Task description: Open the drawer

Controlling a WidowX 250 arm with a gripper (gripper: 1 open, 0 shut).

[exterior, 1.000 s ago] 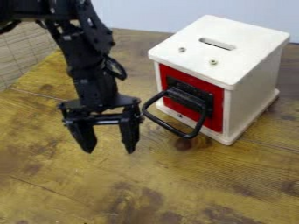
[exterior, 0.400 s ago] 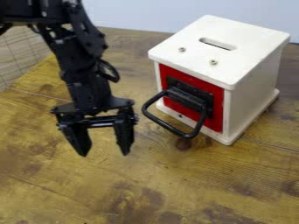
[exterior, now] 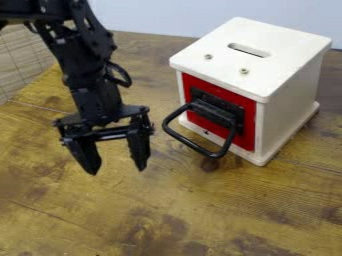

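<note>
1 shift to flag: over the last second your gripper has slid toward the table's left edge, away from the handle, where it earlier hung just beside the loop. Fingers spread wide, pointing almost straight down, holding nothing.

That works against the task. The drawer sits flush in the white box near the table's far-right corner, red front facing the arm, not yet pulled. Looks like a repositioning step, or the approach drifted; progress is near 0.

Next, you'll probably need 1 finger threaded through the loop, or both closed across its front bar, then a pull toward the near-left.

Table between gripper and handle is bare wood, nothing blocking. Slatted mat at the far-left edge is well apart. Risk: the box looks light and may drag instead of the drawer opening.
</note>
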